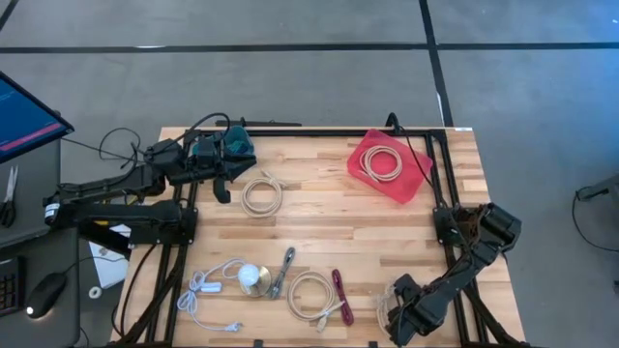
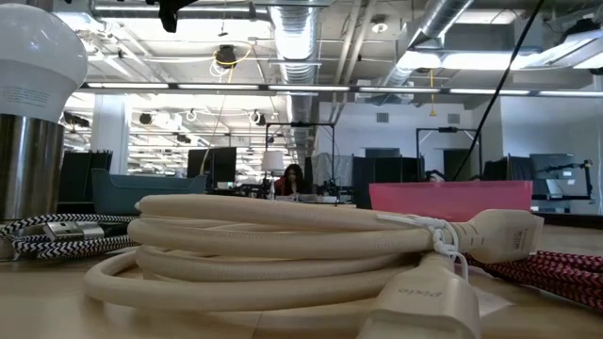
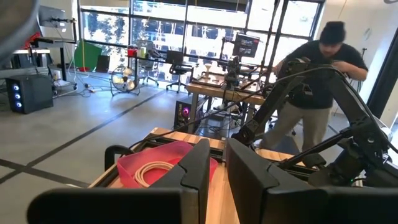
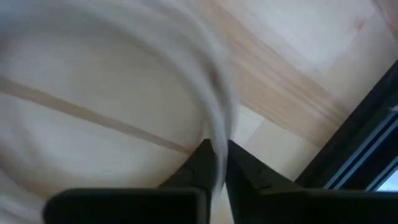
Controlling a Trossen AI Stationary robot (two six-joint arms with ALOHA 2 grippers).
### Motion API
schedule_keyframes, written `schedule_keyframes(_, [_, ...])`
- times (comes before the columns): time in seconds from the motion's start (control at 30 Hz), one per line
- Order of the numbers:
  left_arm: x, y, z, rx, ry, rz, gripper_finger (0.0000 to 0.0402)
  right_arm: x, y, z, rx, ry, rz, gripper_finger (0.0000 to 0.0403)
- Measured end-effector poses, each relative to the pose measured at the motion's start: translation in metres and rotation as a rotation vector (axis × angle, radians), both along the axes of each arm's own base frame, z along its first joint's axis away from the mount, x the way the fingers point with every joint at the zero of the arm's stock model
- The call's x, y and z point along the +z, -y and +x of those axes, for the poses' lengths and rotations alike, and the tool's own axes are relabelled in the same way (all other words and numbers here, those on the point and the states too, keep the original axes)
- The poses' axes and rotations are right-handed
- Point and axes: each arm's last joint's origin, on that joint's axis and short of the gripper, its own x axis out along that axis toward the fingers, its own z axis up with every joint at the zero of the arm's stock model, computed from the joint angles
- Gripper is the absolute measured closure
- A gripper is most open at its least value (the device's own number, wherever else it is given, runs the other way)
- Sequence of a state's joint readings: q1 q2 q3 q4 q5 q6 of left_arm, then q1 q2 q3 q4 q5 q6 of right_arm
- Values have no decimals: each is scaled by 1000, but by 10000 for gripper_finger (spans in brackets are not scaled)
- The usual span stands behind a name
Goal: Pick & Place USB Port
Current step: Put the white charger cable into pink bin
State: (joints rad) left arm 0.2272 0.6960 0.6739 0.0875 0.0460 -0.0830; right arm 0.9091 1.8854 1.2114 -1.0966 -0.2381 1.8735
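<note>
At the wooden table's (image 1: pixel 387 232) front right corner, the right gripper (image 4: pixel 216 163) pinches a blurred cream cable loop (image 4: pixel 211 118), a grip only its wrist view reveals. The left gripper (image 3: pixel 217 165), fingers nearly together on nothing, hovers near the back left corner beside another cream coil (image 1: pixel 260 194). A pink tray (image 1: pixel 389 166) holds a third coiled cable (image 1: pixel 383 163).

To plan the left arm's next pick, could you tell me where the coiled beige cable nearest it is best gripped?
Probably across one side of the coiled cable, from straight above: the ring lies flat on the table, and its open middle leaves room for one finger.
</note>
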Motion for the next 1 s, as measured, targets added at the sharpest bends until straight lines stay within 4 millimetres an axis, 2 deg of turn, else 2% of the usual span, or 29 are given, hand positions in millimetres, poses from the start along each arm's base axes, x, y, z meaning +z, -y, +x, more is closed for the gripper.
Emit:
schedule_keyframes(0.2, [0,0,0,1,0,0,348,3,0,0,13,16,10,390])
schedule_keyframes(0.43, [0,-1,0,8,4,1,348,34,16,-3,28,114,-40,398])
schedule_keyframes(0.77, [0,-2,0,11,4,1,348,99,82,-9,-26,243,-187,400])
schedule_keyframes(1.0, [0,-2,0,11,4,1,348,128,137,-6,-34,321,-306,400])
